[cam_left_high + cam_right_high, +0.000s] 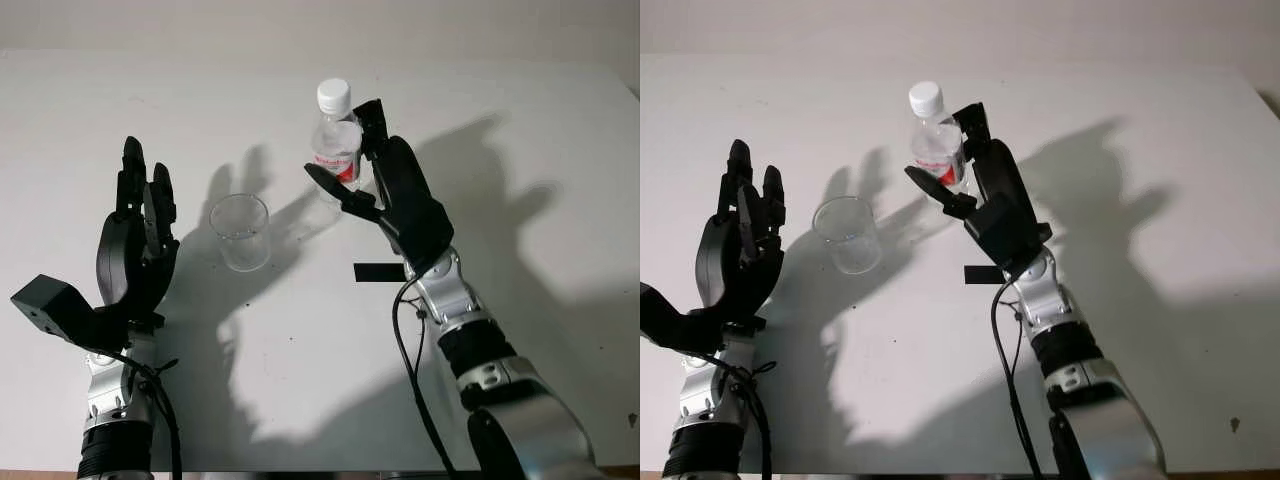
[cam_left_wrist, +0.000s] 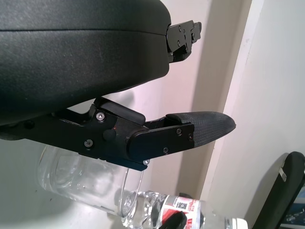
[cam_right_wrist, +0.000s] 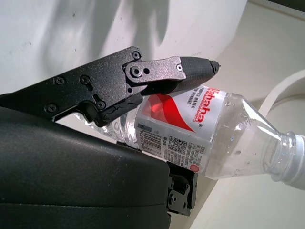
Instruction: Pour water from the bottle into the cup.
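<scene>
1. Bottle (image 1: 336,140): clear plastic, white screw cap on, red-and-white label around the middle with a barcode panel; it was held up off the white bench (image 1: 540,300).
2. Cup (image 1: 240,232): clear, straight-walled tumbler, upright, mouth up; whether it held any liquid could not be judged.
3. Count: one bottle, one cup, two hands. A small flat black strip (image 1: 378,272) also lay on the bench, on the near side of the bottle.
4. Bottle position relative to the cup: beyond it and toward the right arm's side, near but not touching.
5. Right hand (image 1: 362,180): set around the bottle at label height. One finger (image 3: 157,71) lay across the label on one side, the palm shell sat close against the other; the bottle body sat between them. The wrist picture showed contact at the label, so the hand was recorded as closed on the bottle.
6. Left hand (image 1: 140,235): on the far side of the cup from the bottle, just beside the cup, not touching it, held above the bench, open, nothing in it.
</scene>
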Robot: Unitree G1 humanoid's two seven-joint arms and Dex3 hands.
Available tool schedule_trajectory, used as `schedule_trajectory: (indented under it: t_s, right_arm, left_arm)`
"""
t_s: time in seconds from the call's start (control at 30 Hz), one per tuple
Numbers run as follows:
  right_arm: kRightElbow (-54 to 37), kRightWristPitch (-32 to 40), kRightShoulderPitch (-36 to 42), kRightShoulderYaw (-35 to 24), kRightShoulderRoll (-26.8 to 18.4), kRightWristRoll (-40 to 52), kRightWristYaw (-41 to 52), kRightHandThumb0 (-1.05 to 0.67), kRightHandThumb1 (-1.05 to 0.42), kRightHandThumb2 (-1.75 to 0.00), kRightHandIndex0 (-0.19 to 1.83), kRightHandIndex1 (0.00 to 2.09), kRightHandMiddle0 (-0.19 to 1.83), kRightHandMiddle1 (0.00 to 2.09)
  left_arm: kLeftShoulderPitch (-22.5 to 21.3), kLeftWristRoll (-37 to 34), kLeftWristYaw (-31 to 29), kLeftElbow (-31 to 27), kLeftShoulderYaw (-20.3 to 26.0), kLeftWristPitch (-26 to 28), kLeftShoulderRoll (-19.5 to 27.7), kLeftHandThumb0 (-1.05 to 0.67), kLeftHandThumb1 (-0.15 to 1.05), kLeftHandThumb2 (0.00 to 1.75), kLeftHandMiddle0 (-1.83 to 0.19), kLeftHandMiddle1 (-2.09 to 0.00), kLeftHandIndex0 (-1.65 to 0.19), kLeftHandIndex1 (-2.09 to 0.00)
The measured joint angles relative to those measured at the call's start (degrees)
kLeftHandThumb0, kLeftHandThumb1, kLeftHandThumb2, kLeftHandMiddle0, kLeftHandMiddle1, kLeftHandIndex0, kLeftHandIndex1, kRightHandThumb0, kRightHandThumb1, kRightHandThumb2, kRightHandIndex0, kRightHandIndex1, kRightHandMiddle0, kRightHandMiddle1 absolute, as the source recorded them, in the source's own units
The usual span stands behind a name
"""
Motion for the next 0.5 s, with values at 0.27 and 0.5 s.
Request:
schedule_trajectory:
  t_s: [0.27, 0.5]
  right_arm:
    - [10.51, -3.34, -8.46, 8.54, -3.93, -14.26, -10.77, -0.30, -1.05, -0.26, 1.21, 2.09, 0.86, 2.09]
    - [17.18, -4.23, -13.89, 20.24, -6.35, -30.04, -28.91, -0.35, -1.05, -0.19, 1.15, 2.09, 0.82, 2.09]
  left_arm:
    - [-0.04, 0.09, -0.16, -0.32, 0.00, 0.02, 0.14, -0.72, 1.05, 0.58, 0.19, 0.00, 0.19, 0.00]
    - [-0.04, 0.14, -0.06, -0.44, 0.00, 0.01, 0.14, -0.71, 1.05, 0.58, 0.19, 0.00, 0.19, 0.00]
